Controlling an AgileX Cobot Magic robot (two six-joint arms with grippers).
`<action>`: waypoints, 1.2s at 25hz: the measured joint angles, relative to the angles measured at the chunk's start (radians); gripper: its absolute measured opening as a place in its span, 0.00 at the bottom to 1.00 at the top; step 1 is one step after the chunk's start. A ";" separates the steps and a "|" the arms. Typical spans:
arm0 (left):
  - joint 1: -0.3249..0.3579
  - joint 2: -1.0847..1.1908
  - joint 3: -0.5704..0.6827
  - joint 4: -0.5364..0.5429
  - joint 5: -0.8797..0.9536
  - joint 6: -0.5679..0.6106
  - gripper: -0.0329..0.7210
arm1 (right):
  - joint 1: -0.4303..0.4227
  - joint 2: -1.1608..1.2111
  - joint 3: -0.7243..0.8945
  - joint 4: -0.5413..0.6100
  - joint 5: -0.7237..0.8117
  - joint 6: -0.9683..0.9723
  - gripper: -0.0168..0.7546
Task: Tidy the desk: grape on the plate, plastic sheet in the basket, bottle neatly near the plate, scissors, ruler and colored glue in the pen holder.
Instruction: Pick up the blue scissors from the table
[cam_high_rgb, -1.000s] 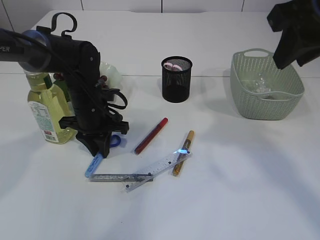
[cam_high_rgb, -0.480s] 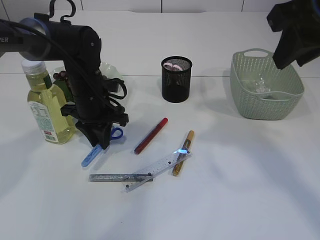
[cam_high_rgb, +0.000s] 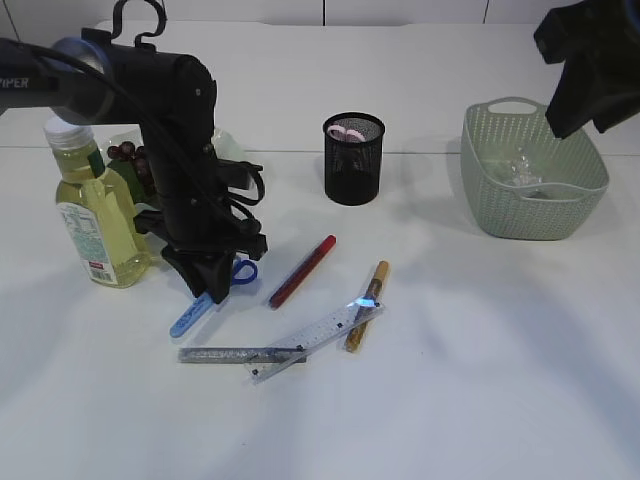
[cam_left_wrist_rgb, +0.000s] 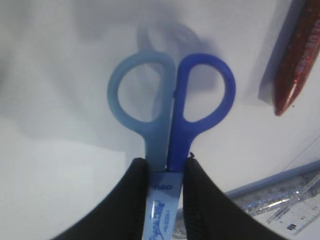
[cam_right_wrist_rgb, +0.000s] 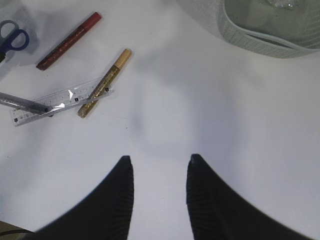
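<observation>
White tabletop (cam_high_rgb: 480, 380) carries your work: your left gripper (cam_left_wrist_rgb: 165, 172) is clamped on the scissors (cam_left_wrist_rgb: 170, 115) just below the blue handles, near the red glue pen (cam_high_rgb: 302, 270). Your right gripper (cam_right_wrist_rgb: 157, 167) hangs with its fingers apart over bare surface, near the basket (cam_right_wrist_rgb: 260, 35). You can see the ruler (cam_high_rgb: 315, 340) lying across a silver glue pen (cam_high_rgb: 235, 354) and touching the gold one (cam_high_rgb: 367, 305), with the pen holder (cam_high_rgb: 353, 158) well apart behind.
</observation>
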 joint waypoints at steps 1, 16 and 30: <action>-0.005 0.000 0.000 0.002 0.000 0.000 0.25 | 0.000 0.000 0.000 0.000 0.000 0.000 0.41; -0.012 -0.052 0.000 0.022 0.006 0.000 0.25 | 0.000 0.000 0.000 0.000 0.000 0.000 0.41; -0.051 -0.214 0.000 0.006 0.014 0.000 0.25 | 0.000 0.000 0.000 0.000 0.000 0.000 0.41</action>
